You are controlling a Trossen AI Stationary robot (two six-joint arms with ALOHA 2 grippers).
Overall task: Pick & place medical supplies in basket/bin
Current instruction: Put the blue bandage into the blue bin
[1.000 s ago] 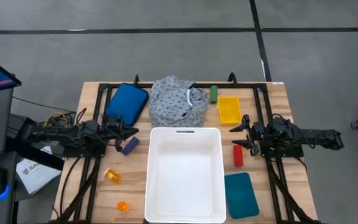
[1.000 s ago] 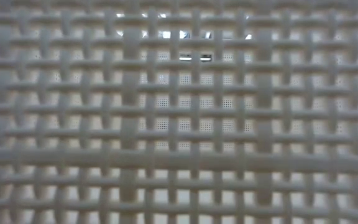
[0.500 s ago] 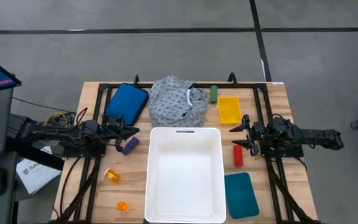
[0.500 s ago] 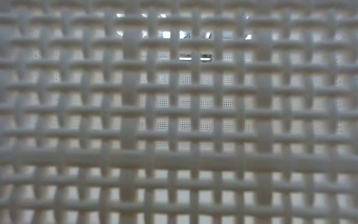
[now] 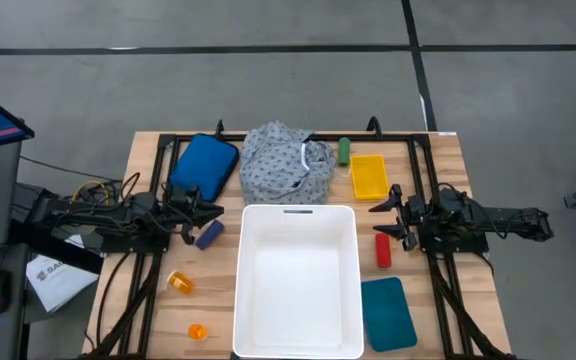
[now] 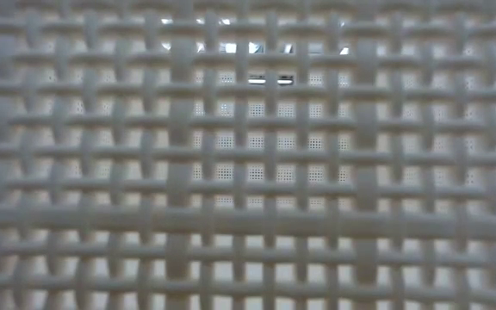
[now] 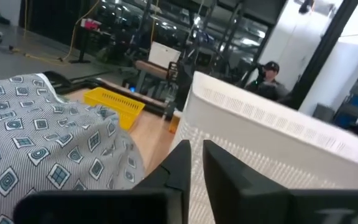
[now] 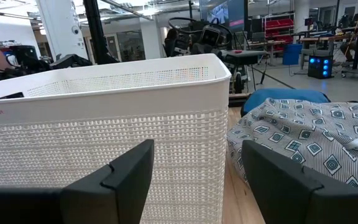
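Note:
A white woven basket stands mid-table and fills the low view. Behind it lies the grey-white patterned garment, beside a green cylinder. A purple cylinder and two orange pill bottles lie left of the basket. A red cylinder lies to its right. My left gripper hangs level left of the basket, its fingers a narrow slit apart and holding nothing. My right gripper hangs level right of the basket, open and holding nothing.
A blue pouch lies at the far left and a yellow tray at the far right. A teal pad lies near the right front. Black frame rails run along both table sides. A person sits in the room beyond.

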